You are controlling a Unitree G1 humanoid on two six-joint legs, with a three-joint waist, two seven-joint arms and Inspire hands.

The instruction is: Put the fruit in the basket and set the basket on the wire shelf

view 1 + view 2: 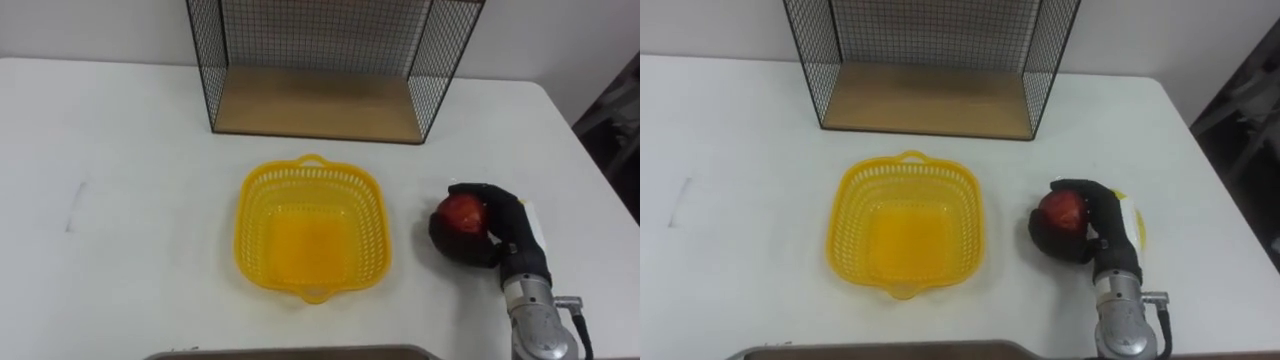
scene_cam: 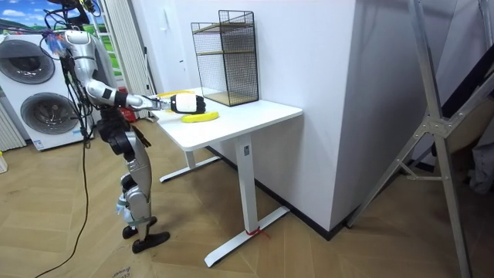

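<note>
Red fruit point(image 1: 461, 212) rests on the table point(image 1: 130, 260), clasped in the right hand's point(image 1: 505, 232) curled fingers, just right of the empty yellow basket point(image 1: 255, 215). Lifting clear before crossing the rim should spare the basket a nudge. In the room view, the robot stands at the table's edge, with the wire shelf point(image 2: 231, 54) beyond.

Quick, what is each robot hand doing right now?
Right robot hand: closed around the apple.
Left robot hand: cannot tell.
</note>
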